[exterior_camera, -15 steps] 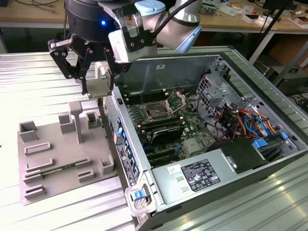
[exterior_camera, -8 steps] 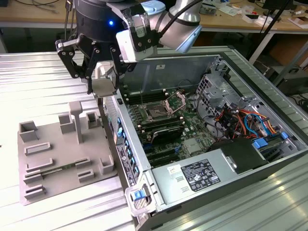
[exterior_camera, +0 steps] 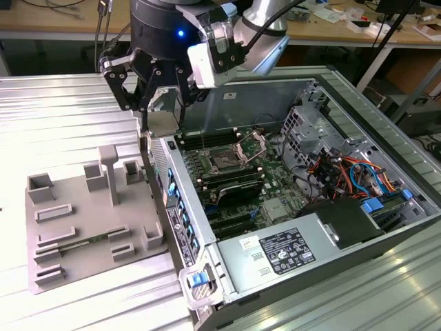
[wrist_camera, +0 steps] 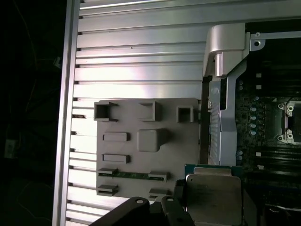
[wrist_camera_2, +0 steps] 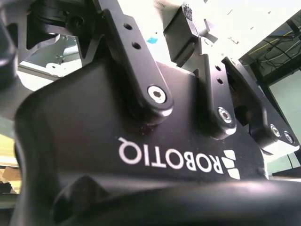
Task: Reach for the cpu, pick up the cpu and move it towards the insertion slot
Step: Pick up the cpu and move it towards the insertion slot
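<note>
Exterior view: the gripper hangs above the near wall of the open computer case, between the grey fixture on the ribbed tabletop and the motherboard. We see a pale flat square between the jaws, which we take to be the cpu; the jaws stand closed on its edges, about half open.

First wrist view: the cpu, its dull metal top facing the camera, sits just past the dark fingers, with a thin green edge showing along one side. It overlaps the case wall, beside the fixture, so it is lifted clear of the fixture and not yet over the board. The insertion slot lies well apart from it; in the exterior view the insertion slot shows a dark centre with its bracket raised.

Risks, as we judge them:
- The grip is on thin edges only. A jolt or a tilt could let the chip slide or drop onto the case wall or the board.
- The chip hangs near the case rim; too low a crossing could knock it against the sheet metal.
- The raised bracket stands beside the socket; an approach from that side could strike it.
- If the chip is held slightly rotated, it could arrive misaligned with the socket frame.
</note>
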`<state>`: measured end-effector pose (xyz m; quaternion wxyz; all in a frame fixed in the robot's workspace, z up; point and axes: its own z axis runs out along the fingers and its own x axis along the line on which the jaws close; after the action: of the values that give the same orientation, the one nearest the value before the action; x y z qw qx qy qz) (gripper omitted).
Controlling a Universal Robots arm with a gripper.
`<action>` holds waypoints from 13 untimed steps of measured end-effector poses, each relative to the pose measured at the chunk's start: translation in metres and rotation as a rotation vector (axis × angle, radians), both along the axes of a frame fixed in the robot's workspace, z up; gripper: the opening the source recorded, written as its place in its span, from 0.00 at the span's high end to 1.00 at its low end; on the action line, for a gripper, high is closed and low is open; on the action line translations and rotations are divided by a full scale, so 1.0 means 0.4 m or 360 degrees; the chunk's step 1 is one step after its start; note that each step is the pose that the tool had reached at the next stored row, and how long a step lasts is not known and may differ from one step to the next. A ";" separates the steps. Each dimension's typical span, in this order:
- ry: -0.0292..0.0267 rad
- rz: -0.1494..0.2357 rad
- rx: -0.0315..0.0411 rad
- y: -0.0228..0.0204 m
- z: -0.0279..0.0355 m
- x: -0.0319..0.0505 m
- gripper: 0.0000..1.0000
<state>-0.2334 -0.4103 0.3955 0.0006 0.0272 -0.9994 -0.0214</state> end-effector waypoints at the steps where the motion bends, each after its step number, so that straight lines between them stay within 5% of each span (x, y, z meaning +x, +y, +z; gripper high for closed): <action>1: 0.00000 0.0000 0.0000 0.000 0.000 0.003 0.45; 13: 0.00000 0.0000 0.0000 0.000 0.000 0.049 0.45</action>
<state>-0.2137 -0.4103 0.3955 0.0006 0.0272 -0.9994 -0.0214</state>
